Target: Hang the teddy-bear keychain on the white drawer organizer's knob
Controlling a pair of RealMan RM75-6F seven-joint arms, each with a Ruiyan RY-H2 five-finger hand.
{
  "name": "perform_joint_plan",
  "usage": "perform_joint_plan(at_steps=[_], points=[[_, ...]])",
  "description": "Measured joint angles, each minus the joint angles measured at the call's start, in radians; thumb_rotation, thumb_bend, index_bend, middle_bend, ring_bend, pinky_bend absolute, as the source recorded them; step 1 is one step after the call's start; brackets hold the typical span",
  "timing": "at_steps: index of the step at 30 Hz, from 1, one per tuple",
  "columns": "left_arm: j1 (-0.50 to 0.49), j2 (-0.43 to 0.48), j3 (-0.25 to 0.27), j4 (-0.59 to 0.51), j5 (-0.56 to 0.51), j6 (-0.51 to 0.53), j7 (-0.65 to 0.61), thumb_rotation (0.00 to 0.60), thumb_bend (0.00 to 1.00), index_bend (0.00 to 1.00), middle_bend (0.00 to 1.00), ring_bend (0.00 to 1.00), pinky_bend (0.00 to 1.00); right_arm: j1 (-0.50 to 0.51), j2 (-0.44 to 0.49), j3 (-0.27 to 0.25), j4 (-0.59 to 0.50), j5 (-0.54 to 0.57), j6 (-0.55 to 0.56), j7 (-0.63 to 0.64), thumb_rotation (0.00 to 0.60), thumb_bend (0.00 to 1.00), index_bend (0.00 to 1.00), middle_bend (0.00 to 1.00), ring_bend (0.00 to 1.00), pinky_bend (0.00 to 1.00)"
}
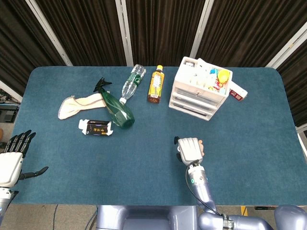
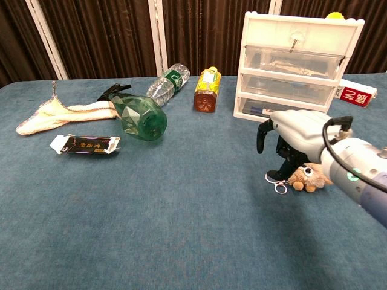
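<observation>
Teddy-bear keychain (image 2: 308, 177) lies on the counter (image 1: 144, 158) in front of the white drawer organizer (image 2: 299, 71), well short of its knob (image 2: 292, 42). Right hand (image 2: 294, 138) hovers over the bear, fingers (image 2: 282, 162) pointing down and apart, nothing held. Left hand (image 1: 10, 160) idles spread at the counter edge. Bear looks light, soft, squashy; metal ring (image 2: 275, 180) is thin and slippery. Probably best to pinch the plush body so the ring dangles free for hooking.
</observation>
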Motion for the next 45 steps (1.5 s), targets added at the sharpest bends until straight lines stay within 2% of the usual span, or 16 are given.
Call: perform_joint_plan(at_steps=[16, 25, 34, 45], points=[[-0.012, -0.010, -0.002, -0.004, -0.001, -0.013, 0.011, 0.485, 0.07, 0.00, 0.00, 0.00, 0.00, 0.034, -0.087, 0.021, 0.101, 0.097, 0.030, -0.013, 0.600, 0.24, 0.47, 1.00, 1.00, 0.93], [-0.017, -0.013, -0.003, -0.003, -0.006, -0.021, 0.011, 0.483, 0.07, 0.00, 0.00, 0.00, 0.00, 0.047, -0.116, 0.033, 0.140, 0.131, 0.034, -0.008, 0.600, 0.20, 0.47, 1.00, 1.00, 0.93], [-0.019, -0.012, -0.004, -0.005, -0.009, -0.021, 0.007, 0.481, 0.07, 0.00, 0.00, 0.00, 0.00, 0.060, -0.146, 0.039, 0.174, 0.147, 0.042, -0.004, 0.600, 0.17, 0.53, 1.00, 1.00, 0.93], [-0.018, -0.008, -0.002, -0.008, -0.010, -0.021, -0.002, 0.481, 0.07, 0.00, 0.00, 0.00, 0.00, 0.070, -0.176, 0.034, 0.210, 0.151, 0.039, 0.006, 0.600, 0.26, 0.52, 1.00, 1.00, 0.93]])
